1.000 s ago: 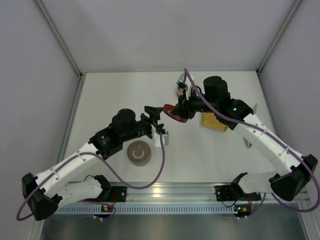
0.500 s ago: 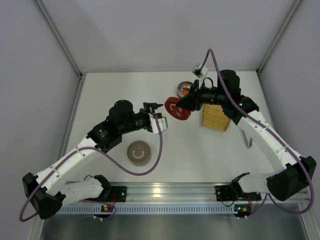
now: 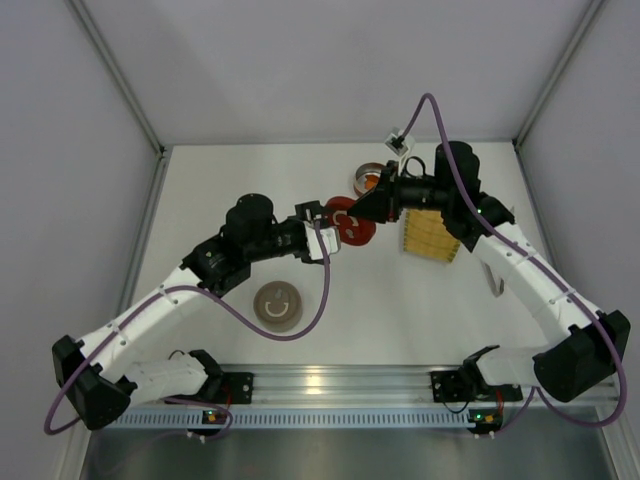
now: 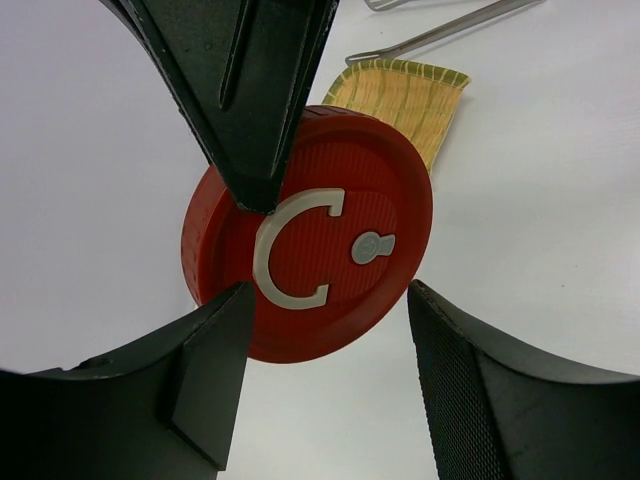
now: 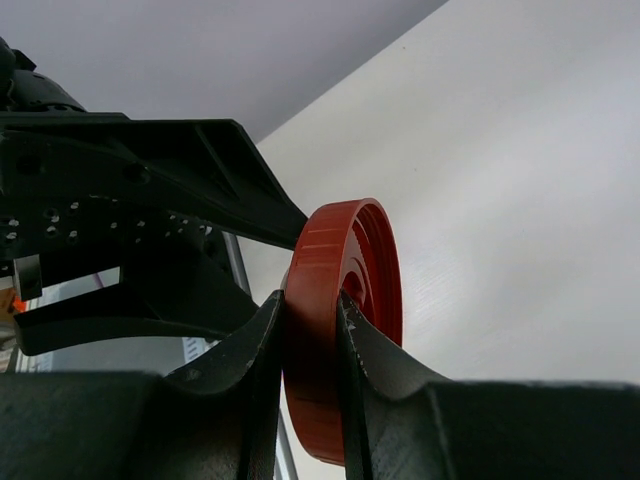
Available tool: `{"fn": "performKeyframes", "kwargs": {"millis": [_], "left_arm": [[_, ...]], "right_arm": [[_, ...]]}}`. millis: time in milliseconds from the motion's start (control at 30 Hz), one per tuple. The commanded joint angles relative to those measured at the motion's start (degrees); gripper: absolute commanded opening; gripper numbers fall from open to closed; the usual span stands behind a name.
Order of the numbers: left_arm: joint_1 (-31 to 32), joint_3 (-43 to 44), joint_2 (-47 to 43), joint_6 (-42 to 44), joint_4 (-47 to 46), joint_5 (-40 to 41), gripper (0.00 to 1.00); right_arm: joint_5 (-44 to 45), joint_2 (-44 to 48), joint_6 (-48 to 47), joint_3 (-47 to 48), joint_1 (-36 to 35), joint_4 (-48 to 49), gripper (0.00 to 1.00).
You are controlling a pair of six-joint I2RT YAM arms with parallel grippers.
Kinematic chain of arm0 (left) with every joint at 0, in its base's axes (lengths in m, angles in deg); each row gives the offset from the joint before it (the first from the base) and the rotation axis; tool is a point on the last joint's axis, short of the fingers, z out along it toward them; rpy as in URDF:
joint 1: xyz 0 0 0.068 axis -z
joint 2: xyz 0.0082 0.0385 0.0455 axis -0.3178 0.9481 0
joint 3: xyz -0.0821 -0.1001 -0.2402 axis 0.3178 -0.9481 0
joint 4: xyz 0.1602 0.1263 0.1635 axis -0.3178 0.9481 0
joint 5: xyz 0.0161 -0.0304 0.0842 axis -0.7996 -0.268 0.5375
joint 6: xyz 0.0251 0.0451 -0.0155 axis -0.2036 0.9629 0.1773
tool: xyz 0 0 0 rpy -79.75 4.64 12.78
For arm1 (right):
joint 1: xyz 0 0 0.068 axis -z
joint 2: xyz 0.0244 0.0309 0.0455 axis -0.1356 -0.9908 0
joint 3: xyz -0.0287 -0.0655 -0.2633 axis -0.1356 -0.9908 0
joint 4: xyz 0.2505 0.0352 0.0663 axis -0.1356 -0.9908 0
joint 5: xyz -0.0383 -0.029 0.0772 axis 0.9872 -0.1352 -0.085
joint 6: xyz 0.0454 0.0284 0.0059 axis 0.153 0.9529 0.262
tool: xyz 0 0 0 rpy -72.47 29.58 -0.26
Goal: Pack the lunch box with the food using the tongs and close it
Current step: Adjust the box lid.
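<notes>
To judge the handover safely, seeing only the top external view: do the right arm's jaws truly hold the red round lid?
Observer: Yes. The right wrist view shows the right jaws pinching the red round lid by its rim.
Operator: And the left jaws?
Observer: Open, both in front of the lid's lettered face, not closed on it.
Operator: Where are the tongs?
Observer: The slim silver metal tongs lie on the table beyond the yellow woven mat.

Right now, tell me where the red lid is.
In the top view, the red lid is pinched by the right gripper, just left of the yellow mat.
</notes>
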Motion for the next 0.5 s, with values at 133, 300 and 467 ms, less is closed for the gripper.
{"fn": "performKeyframes", "kwargs": {"millis": [133,300,467], "left_arm": [[-0.09,0.95,-0.26,0.87,-2.45,0.08,0.7],[-0.09,0.95,0.61,2.1,-3.16,0.88,0.73],[-0.09,0.78,0.96,1.84,-3.51,0.96,0.77]], "right_arm": [[-2.72,0.63,3.46,-0.44,0.66,7.06,0.0],[-3.69,0.54,5.66,-0.97,0.66,8.73,0.0],[-3.95,0.54,6.45,-1.06,0.66,9.43,0.0]]}}
